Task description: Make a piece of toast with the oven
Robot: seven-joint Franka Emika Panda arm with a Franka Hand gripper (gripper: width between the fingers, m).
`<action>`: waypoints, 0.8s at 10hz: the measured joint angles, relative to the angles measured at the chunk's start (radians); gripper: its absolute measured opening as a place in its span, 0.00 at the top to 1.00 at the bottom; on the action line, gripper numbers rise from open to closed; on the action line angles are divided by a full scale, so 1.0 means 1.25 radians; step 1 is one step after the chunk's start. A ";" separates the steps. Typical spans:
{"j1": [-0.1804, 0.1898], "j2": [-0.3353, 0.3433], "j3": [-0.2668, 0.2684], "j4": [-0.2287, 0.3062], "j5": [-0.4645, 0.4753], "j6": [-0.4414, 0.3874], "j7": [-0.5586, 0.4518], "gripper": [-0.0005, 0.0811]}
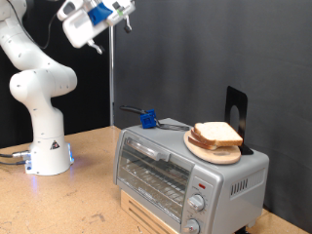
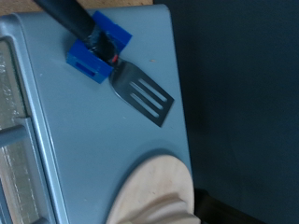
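Note:
The silver toaster oven (image 1: 185, 174) stands on a wooden base with its glass door shut. On its top lies a round wooden plate (image 1: 208, 149) carrying two stacked slices of toast (image 1: 218, 134), pale with a brown crust. My gripper (image 1: 115, 14) hangs high above the oven, near the exterior view's top, well clear of everything and holding nothing. The wrist view looks down on the oven top (image 2: 103, 140), the plate's rim (image 2: 149, 187) and an edge of the toast (image 2: 173, 213). My fingers do not show there.
A black spatula (image 1: 168, 123) with a blue block (image 1: 148, 120) on its handle lies on the oven top beside the plate; it also shows in the wrist view (image 2: 142, 98). A black stand (image 1: 237, 109) rises behind the plate. A thin pole (image 1: 110, 78) stands behind the oven.

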 joint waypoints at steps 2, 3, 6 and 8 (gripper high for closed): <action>0.001 0.029 -0.001 0.009 0.001 0.003 -0.019 0.01; 0.003 0.024 -0.005 0.008 0.011 -0.006 -0.027 0.01; 0.037 0.020 -0.074 0.015 0.081 -0.051 -0.146 0.01; 0.041 0.041 -0.100 0.012 0.082 -0.004 -0.199 0.01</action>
